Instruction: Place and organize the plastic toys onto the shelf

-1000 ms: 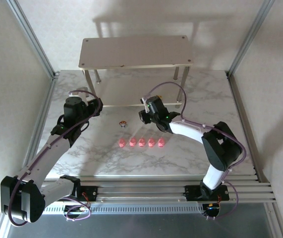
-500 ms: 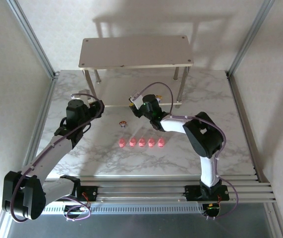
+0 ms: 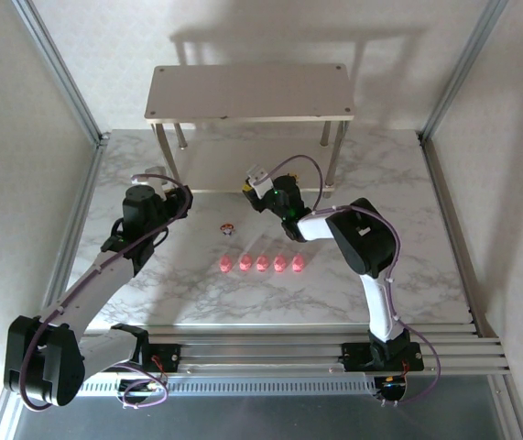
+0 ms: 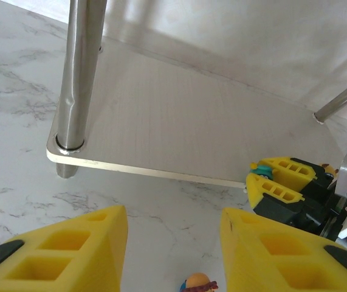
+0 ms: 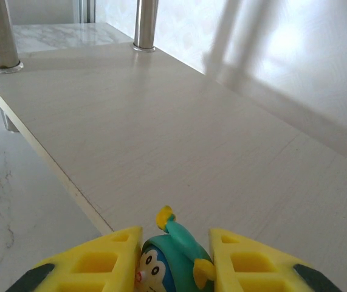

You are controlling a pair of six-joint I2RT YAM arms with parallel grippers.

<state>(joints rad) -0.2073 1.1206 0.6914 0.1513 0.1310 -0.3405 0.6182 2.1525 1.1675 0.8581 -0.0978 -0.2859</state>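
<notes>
Top external view: the shelf [image 3: 243,92] stands at the far middle of the marble table [image 3: 408,275], its lower board [image 3: 215,170] open to the front. Five pink toys [image 3: 263,263] lie in a straight row on the table, well in front of the shelf. One orange-topped figurine [image 3: 228,228] stands apart from them, between the row and the shelf. The left arm [image 3: 105,266] reaches toward the shelf's left front leg, and its claw state cannot be judged from this view. The right gripper [image 3: 247,191] sits at the front edge of the lower board, near its middle. Left wrist view: the left gripper [image 4: 173,243] hangs over the table in front of the lower board with its yellow fingers [image 4: 82,243] set apart and nothing between them. The orange-topped figurine shows on the table at the bottom edge, below the gap. The shelf's front leg [image 4: 79,73] rises at upper left. The right gripper appears at right, at the board's edge, nipping a teal-topped figurine [image 4: 259,172]. Right wrist view: the right gripper is clamped narrowly on the teal-topped figurine, which is gripped on both sides and carried just at the front edge of the lower board, whose surface ahead is bare. Whether the figurine touches the board cannot be told.
</notes>
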